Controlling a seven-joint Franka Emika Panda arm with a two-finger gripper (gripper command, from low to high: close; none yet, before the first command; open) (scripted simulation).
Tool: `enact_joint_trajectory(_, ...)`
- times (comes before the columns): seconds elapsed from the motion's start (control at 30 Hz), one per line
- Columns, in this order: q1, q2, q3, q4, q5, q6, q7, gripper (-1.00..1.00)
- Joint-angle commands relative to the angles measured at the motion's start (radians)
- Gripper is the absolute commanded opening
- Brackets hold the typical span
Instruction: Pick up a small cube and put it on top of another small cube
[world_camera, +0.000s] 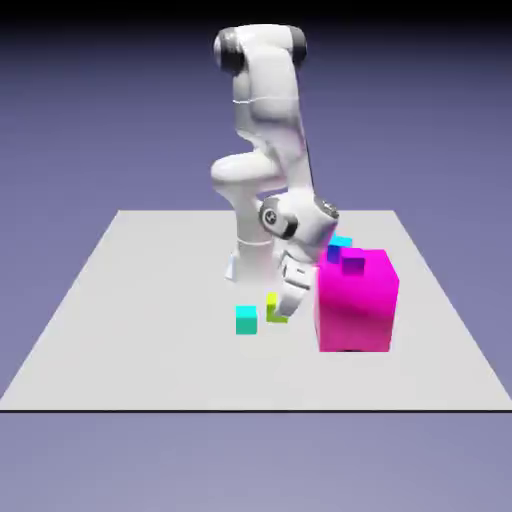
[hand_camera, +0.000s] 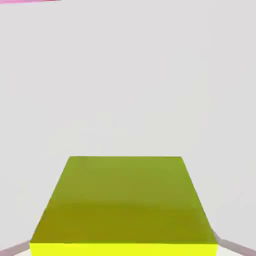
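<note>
The table (world_camera: 120, 350), a broad pale grey sheet, extends beneath and around the pincer (hand_camera: 124, 250) on all sides. The white arm (world_camera: 270, 110) rises behind the pincer and bends down to it, the hand slanting toward the exterior view's left. The magenta block (world_camera: 355, 310), the largest of the coloured bodies, stands on the table near the pincer, toward the exterior view's right; a pink strip at the hand view's top left corner lies well apart from the fingertips (hand_camera: 14, 248). Of the small bodies, the yellow cube (hand_camera: 125, 200) is between the fingertips, one at each side: the pincer is closed on it, down at the table. The teal cube (world_camera: 246, 321) rests on the table just beside the pincer, toward the exterior view's left and slightly nearer the viewer. The purple cube (world_camera: 353, 262) appears above and to the exterior view's right of the pincer, at the block's top. The blue cube (world_camera: 341, 244), partly hidden, shows farther back on that same side; its support cannot be told.
</note>
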Motion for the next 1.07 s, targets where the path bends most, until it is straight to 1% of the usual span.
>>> enact_joint_trajectory(0.0, -0.011, -0.007, 0.021, 0.031, 0.034, -0.042, -0.020, -1.00)
enact_joint_trajectory(0.27, -0.070, -0.097, 0.196, 0.278, 0.298, -0.390, -0.181, -1.00)
enact_joint_trajectory(0.53, 0.130, -0.280, 0.377, 0.492, 0.466, -0.737, -0.317, -1.00)
enact_joint_trajectory(0.63, 0.171, -0.294, 0.375, 0.483, 0.448, -0.733, -0.311, -1.00)
enact_joint_trajectory(0.77, 0.153, -0.253, 0.358, 0.350, 0.412, -0.559, -0.283, -1.00)
enact_joint_trajectory(0.8, 0.152, -0.251, 0.358, 0.344, 0.410, -0.551, -0.282, -1.00)
enact_joint_trajectory(0.83, 0.152, -0.251, 0.358, 0.344, 0.410, -0.551, -0.282, 1.00)
enact_joint_trajectory(0.87, 0.152, -0.251, 0.358, 0.344, 0.410, -0.551, -0.282, 1.00)
enact_joint_trajectory(1.0, 0.170, -0.292, 0.375, 0.477, 0.446, -0.725, -0.310, 1.00)
enact_joint_trajectory(1.03, 0.171, -0.294, 0.375, 0.483, 0.448, -0.733, -0.311, 1.00)
